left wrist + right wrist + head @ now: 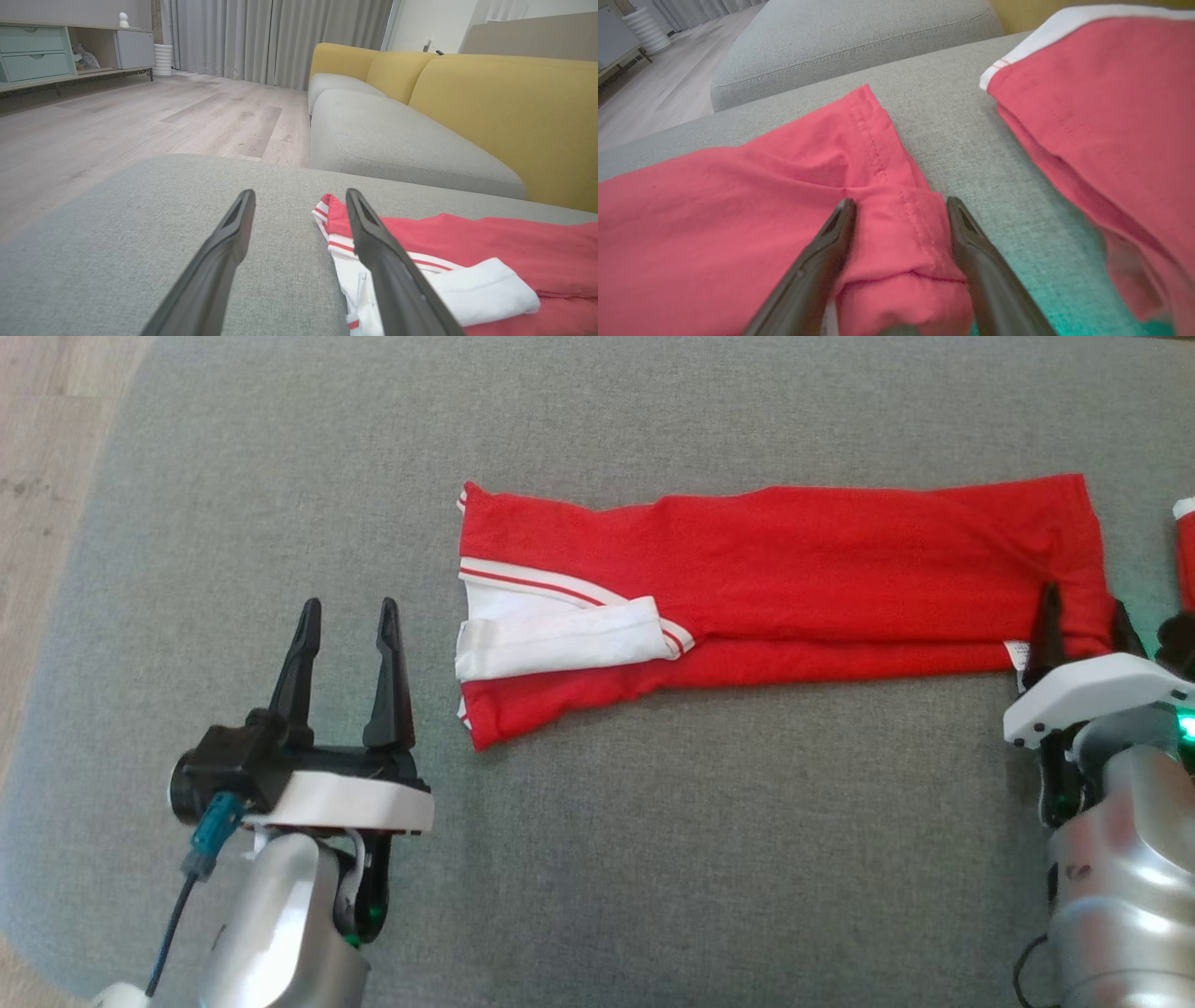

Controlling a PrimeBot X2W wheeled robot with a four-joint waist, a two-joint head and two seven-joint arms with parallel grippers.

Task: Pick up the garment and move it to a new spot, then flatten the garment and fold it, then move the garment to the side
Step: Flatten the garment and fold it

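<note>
Though the garment lies folded lengthwise, more folding remains; left gripper fingers spread beside the collar, right gripper fingers spread astride the hem.

The garment: a red shirt with white, red-striped trim, folded lengthwise into a long, narrow band. It lies flat on the grey cushion, its long axis running left to right in the head view. At its left end a white folded panel rests on top. A small white label shows at the lower right corner, and the fabric puckers slightly near the right hem.
</note>
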